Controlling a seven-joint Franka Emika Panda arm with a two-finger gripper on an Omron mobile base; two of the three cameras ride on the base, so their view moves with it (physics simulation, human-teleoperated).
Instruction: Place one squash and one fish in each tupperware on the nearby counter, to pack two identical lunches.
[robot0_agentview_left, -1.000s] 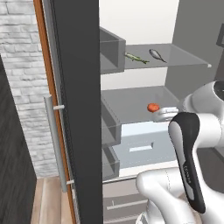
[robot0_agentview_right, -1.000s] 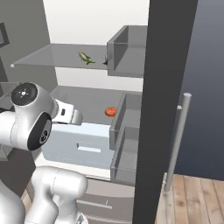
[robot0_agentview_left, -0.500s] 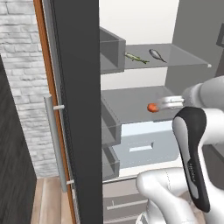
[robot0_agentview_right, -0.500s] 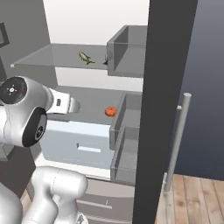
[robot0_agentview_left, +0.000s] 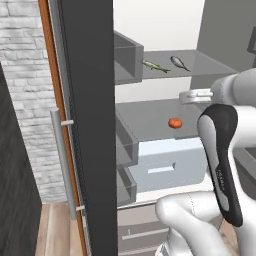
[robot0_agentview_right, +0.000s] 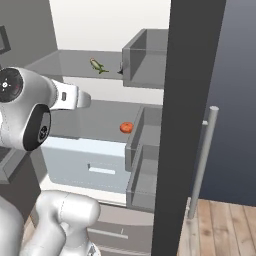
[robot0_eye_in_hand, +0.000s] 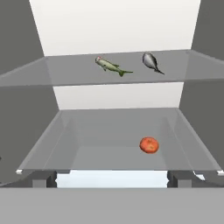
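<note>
The robot is facing an open refrigerator, and the step in hand appears to be the reach for a first item; nothing is being carried yet. In the hand view, reading left to right, the upper shelf (robot0_eye_in_hand: 70, 72) is carrying the slender yellow-green fish (robot0_eye_in_hand: 109, 66) and, just beside it to the right, the plumper dark grey fish (robot0_eye_in_hand: 151, 62); the two are lying apart, not touching. On the middle shelf (robot0_eye_in_hand: 87, 144) below, one squash (robot0_eye_in_hand: 149, 145) is sitting alone, right of centre and toward the front edge. A second squash cannot be made out.

In the left base view the same squash (robot0_agentview_left: 174, 123) is resting on the grey shelf above a pale blue drawer (robot0_agentview_left: 170, 165), whose contents are hidden. The white arm is standing in front of the shelves above the squash's height. The pincer is standing fully open and is gripping nothing; its tips are too low in the hand view to be picked out.

As a judgement, the next move is calling for the arm to rise to the upper shelf, centre the open jaws around the dark grey fish and close on it, keeping clear of the shelf beneath. Neither tupperware nor the tabletop is lying within these frames.
</note>
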